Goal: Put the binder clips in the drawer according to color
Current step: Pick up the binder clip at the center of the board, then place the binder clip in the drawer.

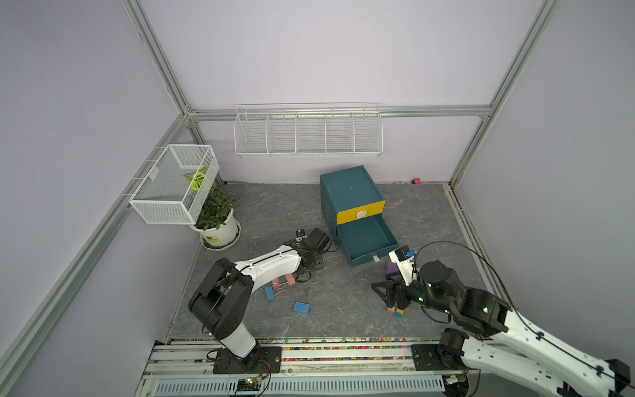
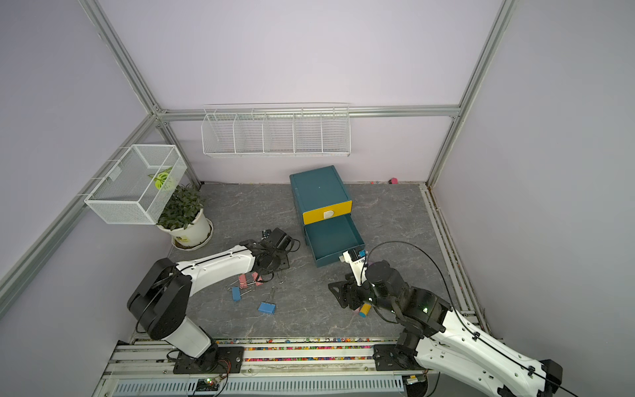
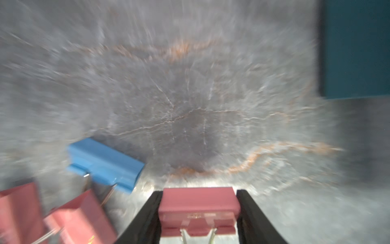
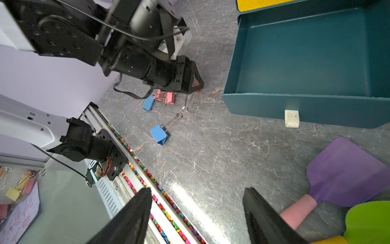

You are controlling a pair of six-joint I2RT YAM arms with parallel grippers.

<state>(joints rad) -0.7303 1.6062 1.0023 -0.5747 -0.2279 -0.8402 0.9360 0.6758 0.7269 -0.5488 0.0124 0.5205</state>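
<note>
Your left pincer [image 3: 198, 195] has closed onto a pink binder clip [image 3: 198, 211]. Both black fingers [image 3: 145, 219] press against the clip's sides, and its silver wire handles point back toward the wrist. The left wrist view is motion-blurred, so you cannot tell from it whether the clip touches the tabletop [image 1: 360, 319].

Just beside that grip lie another pink clip [image 3: 80, 217], a third pink clip [image 3: 19, 211] and a blue binder clip [image 3: 105, 162], bunched together left of the tabletop's middle. A second blue binder clip [image 1: 301, 307] lies apart from them, nearer the front edge, with its handles aimed toward the back edge.

The drawer cabinet [image 1: 347, 189] stands near the tabletop's back edge, right of centre. Its yellow top drawer [image 1: 374, 208] is shut. The teal drawer [image 1: 367, 237] below it is pulled well out toward the front edge.

Your right pincer [image 4: 198, 190] hangs wide apart with nothing between its fingers, above bare tabletop in front of the pulled-out drawer. A purple toy shovel [image 4: 346, 173] and a green toy shovel [image 4: 369, 221] lie beside it.
</note>
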